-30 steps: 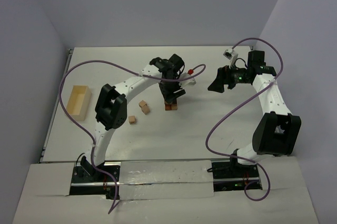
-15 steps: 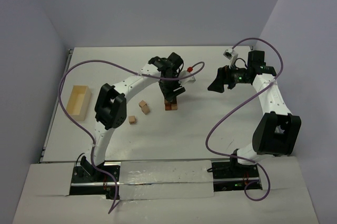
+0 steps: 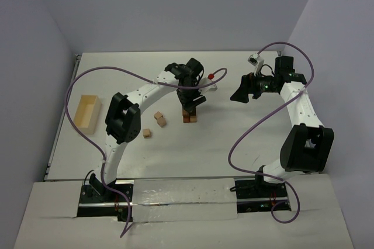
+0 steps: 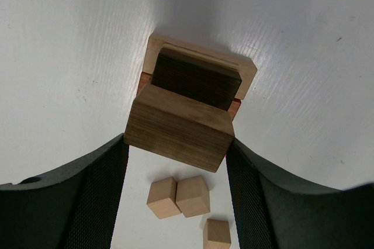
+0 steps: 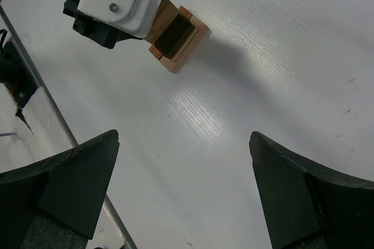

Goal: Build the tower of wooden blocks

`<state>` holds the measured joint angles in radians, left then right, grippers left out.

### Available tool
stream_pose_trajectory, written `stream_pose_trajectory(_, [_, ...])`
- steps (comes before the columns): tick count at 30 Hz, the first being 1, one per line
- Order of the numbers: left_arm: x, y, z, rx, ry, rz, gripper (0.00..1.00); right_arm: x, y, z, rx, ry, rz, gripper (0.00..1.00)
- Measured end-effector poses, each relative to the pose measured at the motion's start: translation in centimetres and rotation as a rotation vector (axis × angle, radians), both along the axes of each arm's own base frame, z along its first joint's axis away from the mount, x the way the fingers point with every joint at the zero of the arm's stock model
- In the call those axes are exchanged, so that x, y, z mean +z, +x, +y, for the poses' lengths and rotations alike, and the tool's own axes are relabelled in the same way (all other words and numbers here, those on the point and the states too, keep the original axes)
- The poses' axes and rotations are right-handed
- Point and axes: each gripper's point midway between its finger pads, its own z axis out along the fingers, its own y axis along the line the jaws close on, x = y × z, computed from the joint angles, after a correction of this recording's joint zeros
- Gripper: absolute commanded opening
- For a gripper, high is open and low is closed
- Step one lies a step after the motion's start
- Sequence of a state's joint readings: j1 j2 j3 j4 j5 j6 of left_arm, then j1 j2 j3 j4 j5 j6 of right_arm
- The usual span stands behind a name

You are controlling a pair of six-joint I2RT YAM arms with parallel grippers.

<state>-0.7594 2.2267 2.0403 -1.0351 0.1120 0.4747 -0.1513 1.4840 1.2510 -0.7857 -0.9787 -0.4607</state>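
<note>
Fingers of my left gripper (image 4: 177, 147) are clamped on the two ends of a brown block (image 4: 178, 129), held just above the tower (image 4: 198, 79) at mid-table, dark on top, reddish and tan beneath. Three loose blocks (image 4: 177, 197) lie to its near left. My right gripper (image 5: 184, 193) hangs to the right, fingers wide apart.

We find open table (image 3: 225, 135) between the tower (image 3: 189, 118) and the right gripper (image 3: 239, 96). Loose wood blocks (image 3: 159, 119) crowd the tower's left.

Tan, dark-brown tower (image 4: 198, 79); white table (image 4: 70, 38)
</note>
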Motion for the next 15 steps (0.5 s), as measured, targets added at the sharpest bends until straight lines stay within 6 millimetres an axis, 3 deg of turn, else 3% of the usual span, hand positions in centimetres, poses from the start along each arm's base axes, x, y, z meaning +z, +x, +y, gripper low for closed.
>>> stream_pose_trajectory(15, [-0.77, 0.13, -0.05, 0.001, 0.004, 0.01, 0.57, -0.23, 0.06, 0.03, 0.002, 0.004, 0.009, 1.0])
